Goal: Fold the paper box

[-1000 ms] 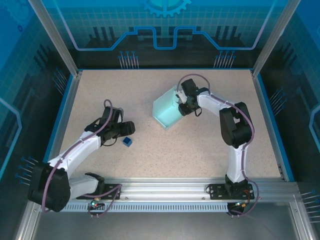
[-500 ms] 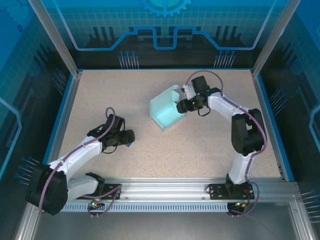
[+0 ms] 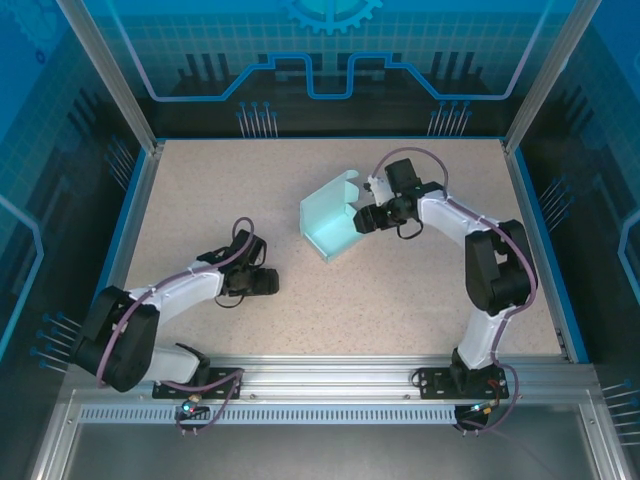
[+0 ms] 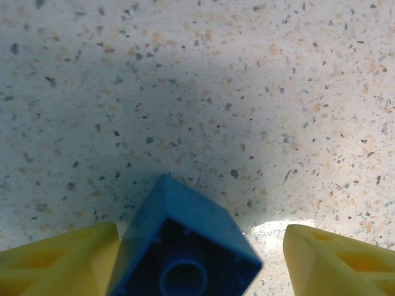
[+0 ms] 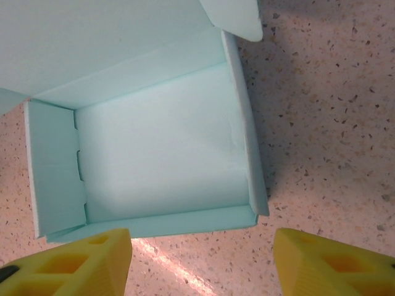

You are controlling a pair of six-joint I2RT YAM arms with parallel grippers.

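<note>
Two tools, both with jaws apart and clamped on nothing. Right tool (image 3: 362, 218) much the nearer: paper box (image 3: 333, 222) just ahead of its fingertips on the table (image 3: 200, 200), hollow facing it, near wall lying crosswise to the gap between the jaws. Left tool (image 3: 270, 283) well apart from the box, loosely astride a small blue cube (image 4: 185, 246).

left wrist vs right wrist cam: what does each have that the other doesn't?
Left wrist: a small blue cube between the open jaws of the left gripper. It seems to rest against the finger at image left, with a gap to the other.
Right wrist: the paper box, open with its inside facing the camera, walls raised, one flap out at the top. It sits just ahead of the open right gripper, not between its jaws.
Both: the speckled table and yellow fingers spread apart.
</note>
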